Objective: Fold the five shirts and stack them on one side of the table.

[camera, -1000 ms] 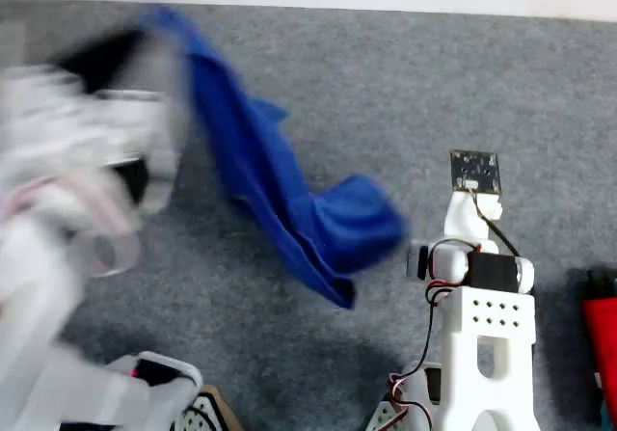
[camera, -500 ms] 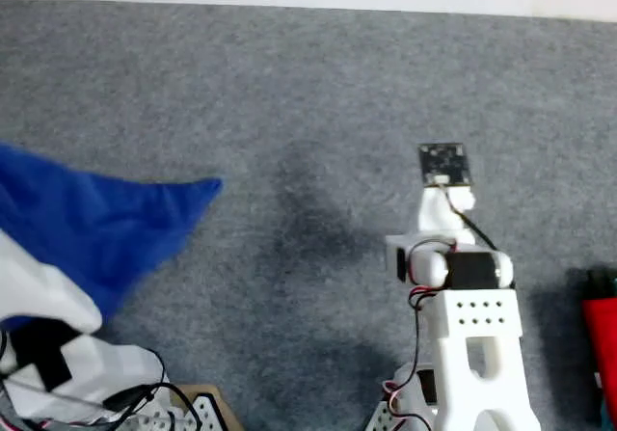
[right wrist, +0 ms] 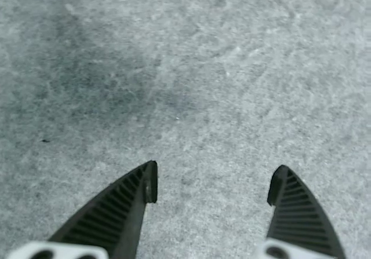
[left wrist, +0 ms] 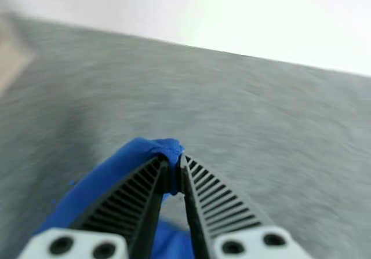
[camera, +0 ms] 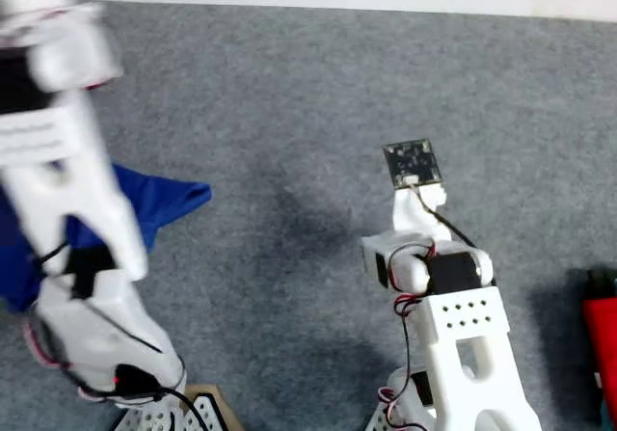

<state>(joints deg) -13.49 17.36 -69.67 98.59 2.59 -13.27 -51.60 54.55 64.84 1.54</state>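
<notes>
The bright blue soft fabric shirt (camera: 159, 204) is at the left side of the grey, felt-like tabletop (camera: 308, 94), pinched in the left gripper (left wrist: 173, 165). In the left wrist view the gripper's two black ribbed fingers (left wrist: 142, 198) are nearly closed, with a small bunched fold of the blue cloth held between their tips. The rest of the shirt (left wrist: 110, 175) spreads out below and to one side of the fingers as a smooth, rounded mass. From the high view the white left arm (camera: 77, 190) stands in front of most of the shirt. One pointed corner of the cloth sticks out toward the middle of the tabletop, and another blue part shows at the left edge of the view; the fabric hangs from the raised left gripper. The right gripper (right wrist: 217, 183) is spread wide, with bare grey surface between its fingers and nothing held. The white right arm (camera: 434, 291) stands near the middle right, well apart from the shirt. A red object (camera: 603, 339) sits at the far right edge.
</notes>
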